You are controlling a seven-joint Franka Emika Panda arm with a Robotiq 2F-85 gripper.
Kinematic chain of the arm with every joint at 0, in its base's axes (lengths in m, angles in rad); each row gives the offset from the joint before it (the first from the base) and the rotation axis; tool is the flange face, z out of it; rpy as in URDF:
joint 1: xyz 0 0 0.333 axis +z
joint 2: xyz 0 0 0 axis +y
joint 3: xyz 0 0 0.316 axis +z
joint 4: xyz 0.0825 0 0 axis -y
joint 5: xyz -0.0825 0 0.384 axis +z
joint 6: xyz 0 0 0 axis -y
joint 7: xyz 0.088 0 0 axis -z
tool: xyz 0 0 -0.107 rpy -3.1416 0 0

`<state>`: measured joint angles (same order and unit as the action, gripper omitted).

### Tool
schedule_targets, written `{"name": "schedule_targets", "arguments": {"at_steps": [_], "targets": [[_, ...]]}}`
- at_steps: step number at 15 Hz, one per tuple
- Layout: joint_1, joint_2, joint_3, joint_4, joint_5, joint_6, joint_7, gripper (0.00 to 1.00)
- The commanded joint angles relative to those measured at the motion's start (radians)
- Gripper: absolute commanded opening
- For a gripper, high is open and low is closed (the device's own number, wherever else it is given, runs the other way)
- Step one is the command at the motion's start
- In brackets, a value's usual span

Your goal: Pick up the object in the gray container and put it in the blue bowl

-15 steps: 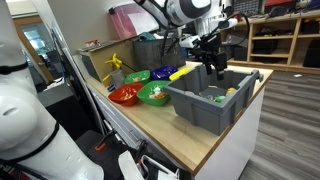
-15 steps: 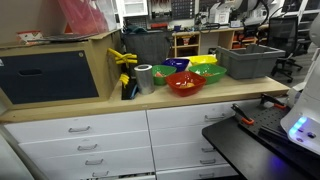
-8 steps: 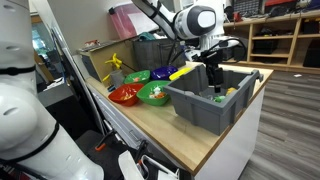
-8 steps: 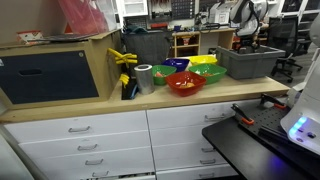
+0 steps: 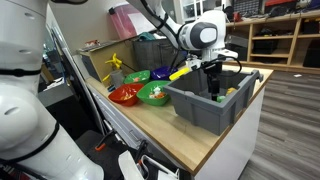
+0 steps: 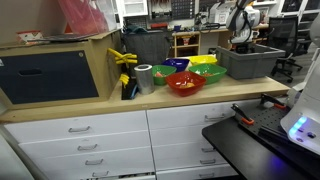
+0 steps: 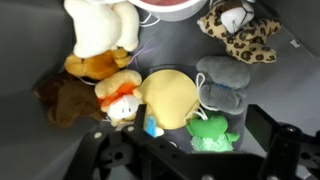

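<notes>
The large gray container (image 5: 212, 104) stands on the wooden counter; it also shows in an exterior view (image 6: 248, 62). My gripper (image 5: 214, 92) reaches down inside it, open. In the wrist view the open jaws (image 7: 190, 135) hang over a pile of soft toys on the bin floor: a small green plush (image 7: 209, 132) between the fingers, a yellow round plush (image 7: 166, 98), a gray plush (image 7: 226, 82), a leopard-spotted plush (image 7: 238, 33) and a cream and brown bear (image 7: 98, 40). The dark blue bowl (image 5: 161, 74) sits behind the green bowls, and shows in an exterior view (image 6: 179, 64).
A red-orange bowl (image 5: 125, 95) and green bowls (image 5: 155, 94) stand beside the bin. A yellow bowl (image 6: 205, 60), a metal can (image 6: 144, 78) and a yellow-black clamp (image 6: 127, 70) are on the counter. A wooden box (image 6: 55, 65) stands at one end.
The gripper has descended from above the rim into the gray container. Its fingers stay open.
</notes>
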<state>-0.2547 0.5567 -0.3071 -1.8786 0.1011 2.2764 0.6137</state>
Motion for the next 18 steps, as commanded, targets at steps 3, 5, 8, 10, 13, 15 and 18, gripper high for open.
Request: {"name": "schedule_targets", "arguments": {"at_steps": [3,5,8,10,13,15,18], "targets": [[0.006,0.051,-0.002,0.029,0.026,0.010,0.012,0.75],[0.006,0.057,-0.002,0.027,0.028,0.008,0.009,0.68],[0.005,0.052,-0.003,0.025,0.027,0.000,0.001,0.44],[0.002,0.043,-0.003,0.030,0.027,-0.009,-0.004,0.29],[-0.004,0.029,-0.007,0.051,0.024,-0.025,-0.013,0.07],[-0.009,0.016,-0.010,0.071,0.023,-0.040,-0.016,0.00],[-0.015,-0.024,-0.011,0.104,0.019,-0.082,-0.026,0.02]]}}
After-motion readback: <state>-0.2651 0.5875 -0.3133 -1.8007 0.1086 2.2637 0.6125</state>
